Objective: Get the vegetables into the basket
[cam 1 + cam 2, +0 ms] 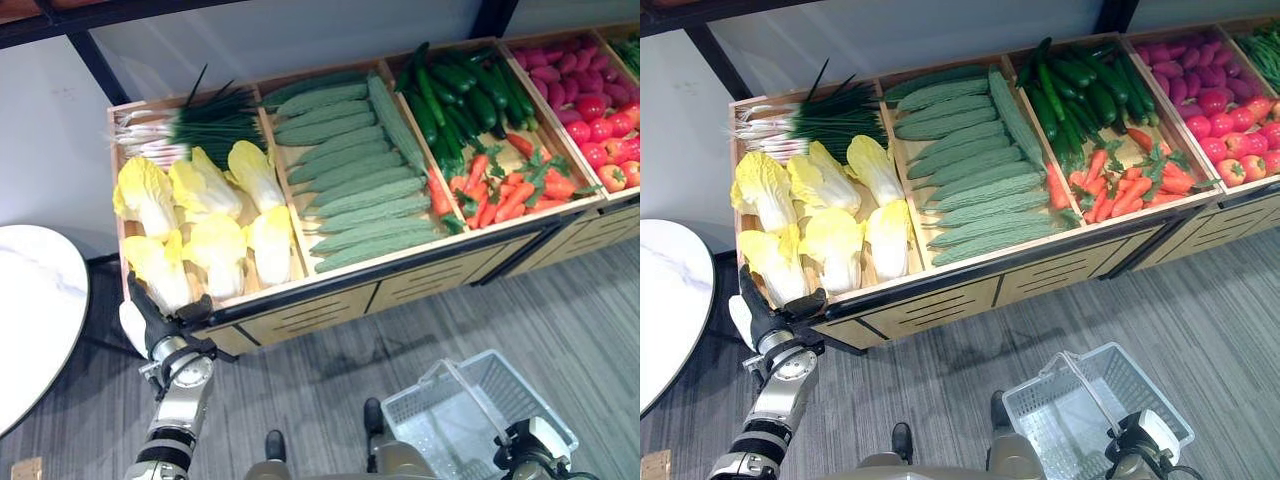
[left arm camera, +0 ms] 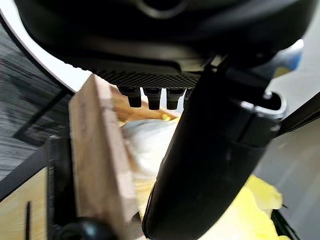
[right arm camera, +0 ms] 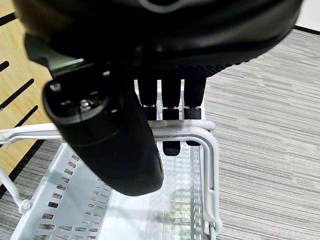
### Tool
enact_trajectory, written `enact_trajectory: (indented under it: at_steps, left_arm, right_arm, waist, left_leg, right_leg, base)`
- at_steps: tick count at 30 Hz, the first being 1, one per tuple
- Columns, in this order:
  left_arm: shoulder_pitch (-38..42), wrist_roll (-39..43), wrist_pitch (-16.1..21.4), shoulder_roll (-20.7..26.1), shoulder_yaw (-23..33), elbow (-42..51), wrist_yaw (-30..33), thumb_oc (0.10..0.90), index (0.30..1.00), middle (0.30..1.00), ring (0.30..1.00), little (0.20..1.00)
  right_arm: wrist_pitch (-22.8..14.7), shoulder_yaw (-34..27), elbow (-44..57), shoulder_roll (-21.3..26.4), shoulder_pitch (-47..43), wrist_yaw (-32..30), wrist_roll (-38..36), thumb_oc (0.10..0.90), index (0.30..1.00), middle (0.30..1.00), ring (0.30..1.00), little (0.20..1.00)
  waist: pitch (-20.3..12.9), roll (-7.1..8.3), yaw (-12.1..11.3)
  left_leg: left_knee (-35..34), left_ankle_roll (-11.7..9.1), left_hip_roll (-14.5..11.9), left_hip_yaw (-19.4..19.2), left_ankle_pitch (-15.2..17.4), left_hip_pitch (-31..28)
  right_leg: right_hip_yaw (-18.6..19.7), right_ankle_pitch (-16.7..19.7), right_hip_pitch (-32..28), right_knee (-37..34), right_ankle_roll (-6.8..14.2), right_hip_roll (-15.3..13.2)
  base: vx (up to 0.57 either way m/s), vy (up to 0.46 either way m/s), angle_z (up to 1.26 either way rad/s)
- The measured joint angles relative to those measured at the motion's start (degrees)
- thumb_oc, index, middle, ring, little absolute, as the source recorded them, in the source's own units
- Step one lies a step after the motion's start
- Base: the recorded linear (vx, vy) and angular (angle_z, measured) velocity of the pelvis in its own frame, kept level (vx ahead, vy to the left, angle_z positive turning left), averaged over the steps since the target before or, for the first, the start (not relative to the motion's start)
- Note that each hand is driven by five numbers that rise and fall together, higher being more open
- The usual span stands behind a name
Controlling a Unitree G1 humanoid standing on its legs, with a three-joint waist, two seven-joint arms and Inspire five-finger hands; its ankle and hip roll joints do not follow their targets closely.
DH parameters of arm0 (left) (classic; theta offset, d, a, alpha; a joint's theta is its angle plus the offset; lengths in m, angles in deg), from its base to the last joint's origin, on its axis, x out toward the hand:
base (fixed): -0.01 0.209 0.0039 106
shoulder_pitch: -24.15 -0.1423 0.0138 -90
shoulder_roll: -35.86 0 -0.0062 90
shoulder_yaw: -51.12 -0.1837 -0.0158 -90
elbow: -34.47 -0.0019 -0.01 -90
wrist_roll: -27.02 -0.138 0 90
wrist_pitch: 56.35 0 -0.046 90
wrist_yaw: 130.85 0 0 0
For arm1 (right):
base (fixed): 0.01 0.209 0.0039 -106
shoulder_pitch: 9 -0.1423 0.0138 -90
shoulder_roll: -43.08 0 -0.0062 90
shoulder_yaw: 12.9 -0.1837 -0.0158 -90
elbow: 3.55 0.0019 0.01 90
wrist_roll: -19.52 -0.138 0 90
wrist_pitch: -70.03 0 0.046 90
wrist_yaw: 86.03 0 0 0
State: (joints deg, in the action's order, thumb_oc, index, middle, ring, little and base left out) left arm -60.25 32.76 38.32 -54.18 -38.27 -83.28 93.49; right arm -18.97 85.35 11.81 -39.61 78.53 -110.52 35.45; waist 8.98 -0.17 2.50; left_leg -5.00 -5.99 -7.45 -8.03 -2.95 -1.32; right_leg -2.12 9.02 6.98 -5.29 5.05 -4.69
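Observation:
Several yellow-white napa cabbages lie in the leftmost crate of a wooden produce stand. My left hand is raised at that crate's front left corner, fingers straight and open, just short of the nearest cabbage; the crate's wooden edge runs beside it. Low on the right, a white plastic basket hangs over the floor and holds nothing. My right hand is shut on the basket handle, fingers curled over the bar.
The cabbages' crate also holds green onions; further bins hold ridged green gourds, dark cucumbers, carrots, and tomatoes. A round white table stands to the left. Grey plank floor lies before the stand.

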Motion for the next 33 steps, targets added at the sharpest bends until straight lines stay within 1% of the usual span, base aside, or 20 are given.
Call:
enact_trajectory:
  at_steps: [6, 9, 12, 14, 15, 17, 18, 22, 25, 26, 27, 29, 31, 32, 33]
  left_arm:
    - [1.4, 0.9, -0.5, 0.0, 0.1, -2.3, -0.1, 0.900, 1.000, 1.000, 1.000, 1.000]
    - [3.3, 2.2, -1.5, 0.2, 0.4, -3.8, -0.3, 0.900, 1.000, 1.000, 1.000, 1.000]
    - [4.5, 3.6, -1.6, 0.1, 1.9, -4.4, -0.5, 0.900, 1.000, 1.000, 1.000, 1.000]
    - [6.8, 5.8, -1.9, 0.7, 3.2, -7.0, -0.5, 0.400, 0.300, 0.300, 0.300, 0.300]
    - [7.8, 6.8, -2.1, 1.4, 3.6, -8.2, -0.6, 0.400, 0.300, 0.300, 0.300, 0.300]
    - [9.1, 7.9, -3.2, 2.0, 4.1, -9.0, -0.5, 0.400, 0.300, 0.300, 0.300, 0.300]
    - [9.2, 8.2, -3.2, 1.9, 4.2, -9.0, -0.5, 0.400, 0.300, 0.300, 0.300, 0.300]
    - [9.2, 11.5, -3.1, 1.6, 6.9, -8.8, -0.6, 0.400, 0.300, 0.300, 0.300, 0.300]
    - [9.2, 12.4, -3.1, 1.6, 6.8, -8.2, -0.5, 0.400, 0.300, 0.300, 0.300, 0.300]
    - [8.7, 13.0, -3.5, 1.4, 7.0, -6.2, -0.1, 0.400, 0.300, 0.300, 0.300, 0.300]
    - [7.4, 13.5, -3.5, 1.0, 6.9, -1.4, 0.7, 0.400, 0.300, 0.300, 0.300, 0.300]
    - [6.7, 13.2, -3.4, 0.8, 6.8, 4.8, 1.4, 0.400, 0.300, 0.300, 0.300, 0.300]
    - [6.2, 11.3, -2.6, 0.7, 6.6, 9.1, 2.2, 0.400, 0.300, 0.300, 0.300, 0.300]
    - [5.9, 10.8, -2.3, 0.7, 6.7, 13.6, 3.2, 0.400, 0.300, 0.300, 0.300, 0.300]
    - [6.1, 8.8, -0.9, 0.9, 6.8, 16.5, 4.1, 0.400, 0.300, 0.300, 0.300, 0.300]
  right_arm:
    - [0.5, 0.0, 0.1, 0.0, -0.1, 0.0, 0.0, 0.400, 0.300, 0.300, 0.300, 0.300]
    - [1.0, 0.1, 0.1, 0.0, -0.2, 0.0, 0.2, 0.400, 0.300, 0.300, 0.300, 0.300]
    - [1.4, 0.1, 0.8, 0.0, -0.3, 0.0, 1.5, 0.400, 0.300, 0.300, 0.300, 0.300]
    - [1.6, 0.2, 1.0, 0.0, -1.0, 0.2, 2.1, 0.400, 0.300, 0.300, 0.300, 0.300]
    - [2.1, 1.1, 1.3, 0.0, -1.5, 0.4, 2.3, 0.400, 0.300, 0.300, 0.300, 0.300]
    - [2.2, 1.2, 2.0, 0.0, -1.7, 0.6, 2.3, 0.400, 0.300, 0.300, 0.300, 0.300]
    - [2.2, 1.2, 2.0, 0.0, -1.8, 0.6, 2.3, 0.400, 0.300, 0.300, 0.300, 0.300]
    - [2.5, 1.2, 2.1, 0.0, -1.7, 0.9, 2.4, 0.400, 0.300, 0.300, 0.300, 0.300]
    - [2.5, 1.2, 2.1, -0.1, -1.6, 1.0, 2.4, 0.400, 0.300, 0.300, 0.300, 0.300]
    - [2.5, 1.2, 2.2, -0.1, -1.4, 1.1, 2.4, 0.400, 0.300, 0.300, 0.300, 0.300]
    - [2.5, 1.2, 2.5, -0.3, -1.2, 1.1, 2.4, 0.400, 0.300, 0.300, 0.300, 0.300]
    - [2.5, 1.2, 2.5, -0.6, -1.1, 1.2, 2.3, 0.400, 0.300, 0.300, 0.300, 0.300]
    - [2.5, 1.2, 2.8, -0.8, -0.9, 1.2, 2.3, 0.400, 0.300, 0.300, 0.300, 0.300]
    - [2.4, 1.1, 2.8, -0.8, -0.4, 1.2, 2.2, 0.400, 0.300, 0.300, 0.300, 0.300]
    - [2.4, 1.1, 3.0, -0.9, 0.0, 1.2, 2.2, 0.400, 0.300, 0.300, 0.300, 0.300]
  waist:
    - [0.1, 0.14, 0.0]
    - [0.1, 0.19, 0.0]
    - [0.2, 0.38, 0.1]
    - [0.4, 0.72, 0.3]
    - [0.3, 0.58, 0.7]
    - [0.4, 0.86, 1.3]
    - [0.4, 0.97, 1.4]
    - [0.4, 1.11, 1.5]
    - [0.3, 1.25, 1.5]
    - [0.3, 1.38, 1.5]
    - [0.4, 1.68, 1.4]
    - [0.3, 2.20, 1.3]
    - [0.3, 2.43, 1.3]
    - [0.3, 2.49, 1.3]
    - [0.3, 2.44, 1.3]
  left_leg:
    - [0.0, 0.0, 0.1, -0.4, 0.0, -0.1]
    - [0.0, 0.0, 0.1, -0.4, 0.1, 0.0]
    - [0.0, 0.1, 0.2, -0.5, 0.2, 0.2]
    - [0.0, 0.1, 0.2, -0.7, 0.2, 0.2]
    - [0.0, 0.1, 0.2, -0.7, 0.2, 0.2]
    - [0.0, 0.2, 0.3, -0.7, 0.2, 0.1]
    - [0.0, 0.2, 0.3, -0.8, 0.3, 0.0]
    - [0.0, 0.3, 0.3, -1.2, 0.6, -1.3]
    - [0.0, 0.3, 0.3, -1.5, 0.6, -1.4]
    - [0.0, 0.3, 0.4, -1.6, 0.6, -1.4]
    - [0.0, 0.3, 0.4, -1.7, 0.6, -1.4]
    - [0.0, 0.3, 0.4, -1.7, 0.6, -1.5]
    - [0.0, 0.3, 0.4, -1.7, 0.6, -1.5]
    - [0.0, 0.3, 0.4, -1.7, 0.6, -1.5]
    - [0.0, 0.3, 0.4, -1.7, 0.6, -1.6]
  right_leg:
    - [0.4, 0.1, 0.2, 0.0, 0.1, 0.0]
    - [0.6, 0.2, 0.3, 0.0, 0.1, 0.0]
    - [0.8, 0.3, 0.7, 0.0, 0.1, 0.0]
    - [1.1, 0.3, 0.8, 0.2, 0.2, 0.0]
    - [1.1, 0.3, 0.8, 0.2, 0.2, 0.0]
    - [1.2, 0.4, 0.8, 0.3, 0.1, 0.0]
    - [1.3, 0.8, 0.7, 0.3, -0.3, 0.0]
    - [1.6, 0.7, -0.5, 0.3, -0.3, 0.0]
    - [1.6, 0.8, -0.5, 0.3, -0.2, -0.1]
    - [1.7, 0.8, -0.5, 0.3, -0.2, -0.1]
    - [1.7, 0.8, -0.4, 0.3, -0.2, -0.1]
    - [1.7, 0.8, -0.5, 0.3, -0.2, -0.1]
    - [1.7, 0.8, -0.6, 0.3, -0.2, -0.1]
    - [1.7, 0.8, -0.6, 0.3, -0.2, -0.1]
    - [1.6, 0.8, -0.8, 0.3, -0.2, -0.1]
  base:
    - [0.00, 0.003, -0.01]
    - [0.00, 0.007, -0.01]
    - [0.00, 0.027, -0.05]
    - [0.01, 0.021, -0.06]
    - [0.02, 0.023, -0.03]
    - [0.04, 0.019, -0.02]
    - [0.04, 0.021, -0.03]
    - [0.02, 0.009, -0.03]
    - [0.00, 0.001, -0.01]
    - [0.00, 0.000, 0.00]
    - [0.00, 0.000, 0.00]
    - [0.00, 0.000, 0.00]
    - [0.00, 0.000, 0.00]
    - [0.00, 0.000, 0.00]
    - [0.00, 0.000, 0.00]
